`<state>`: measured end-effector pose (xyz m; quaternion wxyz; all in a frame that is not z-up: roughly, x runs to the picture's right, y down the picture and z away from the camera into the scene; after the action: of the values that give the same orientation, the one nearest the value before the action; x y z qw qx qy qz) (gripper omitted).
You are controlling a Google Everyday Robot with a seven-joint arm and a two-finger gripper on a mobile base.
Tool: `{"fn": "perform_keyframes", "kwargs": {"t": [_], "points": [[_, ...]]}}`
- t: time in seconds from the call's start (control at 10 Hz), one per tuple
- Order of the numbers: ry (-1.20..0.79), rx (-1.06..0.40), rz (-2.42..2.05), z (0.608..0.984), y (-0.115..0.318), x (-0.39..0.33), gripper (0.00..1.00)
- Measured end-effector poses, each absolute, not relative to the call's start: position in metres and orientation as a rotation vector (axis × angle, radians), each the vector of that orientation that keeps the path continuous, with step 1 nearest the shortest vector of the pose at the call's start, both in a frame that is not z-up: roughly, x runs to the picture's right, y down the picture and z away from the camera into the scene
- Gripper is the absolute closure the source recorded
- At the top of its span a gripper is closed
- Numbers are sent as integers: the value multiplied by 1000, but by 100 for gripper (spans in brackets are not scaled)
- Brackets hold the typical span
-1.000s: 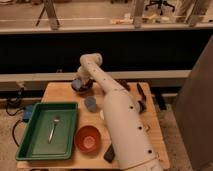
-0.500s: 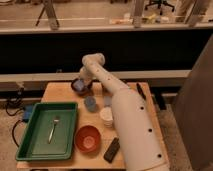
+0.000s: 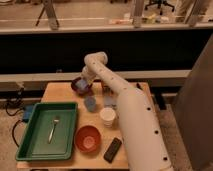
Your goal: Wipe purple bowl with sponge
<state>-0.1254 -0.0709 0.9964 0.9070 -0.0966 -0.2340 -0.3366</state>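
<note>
purple bowl (image 3: 75,88) sits at far left of surface (image 3: 57,93), just behind blue-grey cup (image 3: 90,103). fingers (image 3: 83,81) reach down over bowl, closed on light blue sponge (image 3: 82,86), held low inside it. orange bowl (image 3: 87,138) near front edge.

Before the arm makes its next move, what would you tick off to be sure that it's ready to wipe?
1. Claw at the purple bowl: ok, it hangs right over the bowl near the table's far edge.
2. Sponge at the bowl: ok, a light blue patch shows in the bowl under the claw.
3. Sponge firmly held: cannot tell, the arm hides the grip.
4. Blue-grey cup out of the way: ok, it stands apart from the bowl, on the near side.
5. Bowl sitting flat on the table: ok, it looks upright.
</note>
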Motion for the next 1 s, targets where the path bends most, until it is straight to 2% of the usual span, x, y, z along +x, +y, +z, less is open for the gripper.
{"fn": "perform_keyframes", "kwargs": {"t": [1.0], "points": [[-518,-247,-753,1030,-57,-162,100]]}}
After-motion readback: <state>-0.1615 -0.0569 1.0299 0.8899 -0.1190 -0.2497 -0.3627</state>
